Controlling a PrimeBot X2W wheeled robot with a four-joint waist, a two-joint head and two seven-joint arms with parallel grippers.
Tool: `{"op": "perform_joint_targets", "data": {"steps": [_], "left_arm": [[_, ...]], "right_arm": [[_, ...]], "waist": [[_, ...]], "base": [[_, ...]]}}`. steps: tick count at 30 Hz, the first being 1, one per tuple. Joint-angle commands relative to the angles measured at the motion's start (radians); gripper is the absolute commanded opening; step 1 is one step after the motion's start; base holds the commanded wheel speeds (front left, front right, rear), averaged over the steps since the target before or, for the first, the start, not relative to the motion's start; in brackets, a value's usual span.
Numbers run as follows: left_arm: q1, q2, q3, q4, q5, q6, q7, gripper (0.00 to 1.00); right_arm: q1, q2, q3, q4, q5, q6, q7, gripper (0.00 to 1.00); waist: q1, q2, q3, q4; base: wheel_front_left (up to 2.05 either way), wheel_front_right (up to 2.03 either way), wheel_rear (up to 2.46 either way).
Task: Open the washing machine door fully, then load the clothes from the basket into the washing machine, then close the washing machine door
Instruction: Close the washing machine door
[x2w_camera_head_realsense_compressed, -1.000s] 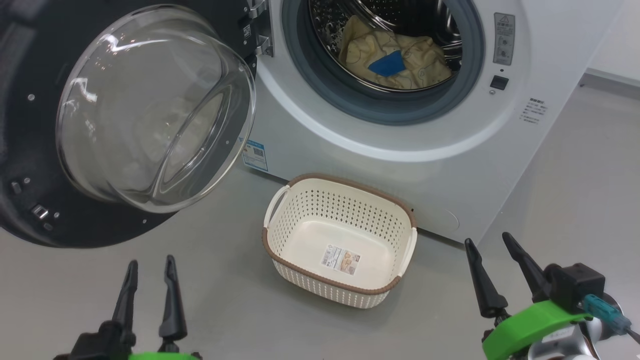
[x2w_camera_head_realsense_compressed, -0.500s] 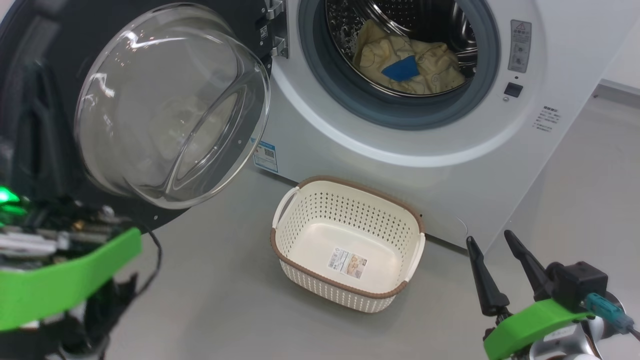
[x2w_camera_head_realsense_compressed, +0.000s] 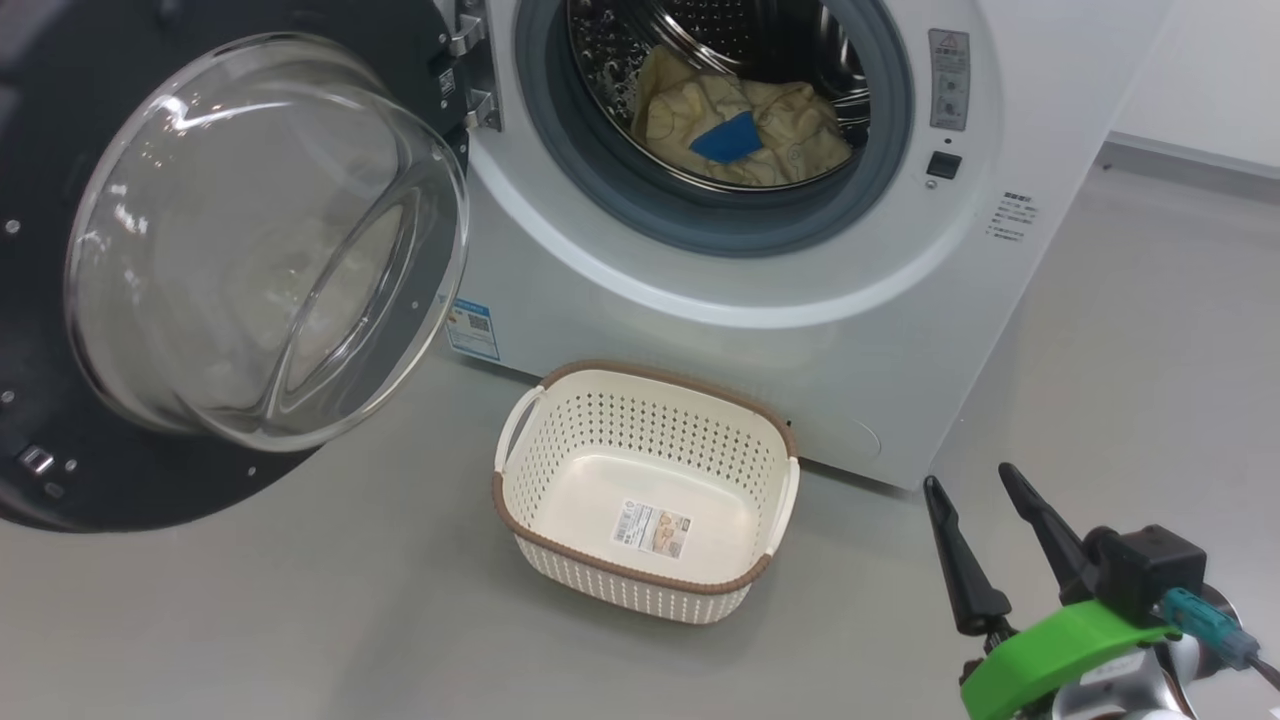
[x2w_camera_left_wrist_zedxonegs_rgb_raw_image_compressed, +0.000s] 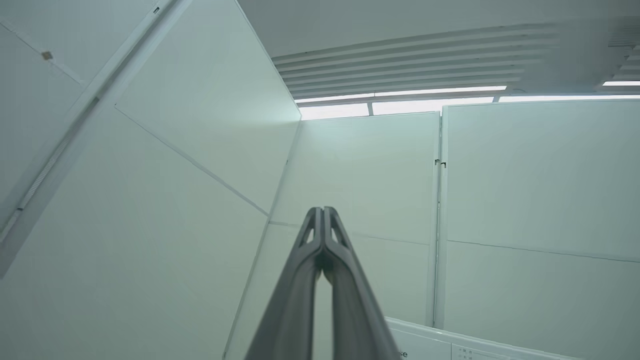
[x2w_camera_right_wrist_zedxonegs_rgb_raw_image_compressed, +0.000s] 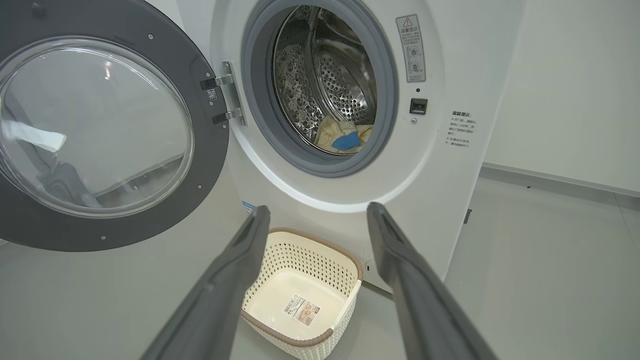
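- The left gripper (x2w_camera_left_wrist_zedxonegs_rgb_raw_image_compressed: 323, 212), two long dark grey fingers, has its jaws pressed together tip to tip with nothing between them.
- The right gripper (x2w_camera_head_realsense_compressed: 970, 478), with dark tapered fingers on a bright green wrist bracket (x2w_camera_head_realsense_compressed: 1060, 645), sits at the head view's lower right. Its jaws are spread wide and empty, and the fingers tilt up and leftward.

washing machine (x2w_camera_head_realsense_compressed: 700, 330): warning-triangle sticker (x2w_camera_head_realsense_compressed: 948, 78) | blue sticker (x2w_camera_head_realsense_compressed: 472, 328): QR code | basket label (x2w_camera_head_realsense_compressed: 652, 528): unreadable
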Motion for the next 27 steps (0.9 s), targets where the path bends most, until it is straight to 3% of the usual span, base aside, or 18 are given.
{"op": "perform_joint_targets", "data": {"steps": [1,13,21,27], "left_arm": [[-0.041,0.056,0.036,0.001,-0.013,-0.006,0.014,0.00],[-0.076,0.146,0.135,0.489,-0.222,-0.022,0.199,0.00],[0.016,0.143,0.210,0.698,-0.364,-0.025,0.356,0.00],[0.088,0.125,0.253,0.774,-0.447,-0.028,0.435,0.00]], "right_arm": [[-0.029,-0.009,0.018,-0.032,0.009,0.004,-0.006,1.00],[-0.023,-0.009,0.013,-0.040,0.004,0.004,0.007,1.00],[-0.026,-0.009,0.016,-0.052,0.000,0.004,0.032,1.00],[-0.034,-0.011,0.021,-0.060,0.000,0.004,0.049,1.00]], "waist": [[0.0000,0.0000,0.003,-0.010],[0.0000,0.0000,0.020,-0.034],[0.0000,0.0000,0.038,-0.033],[0.0000,0.0000,0.052,-0.038]], "base": [[0.00,0.00,0.00],[0.00,0.00,0.00],[0.00,0.00,0.00],[0.00,0.00,0.00]]}}
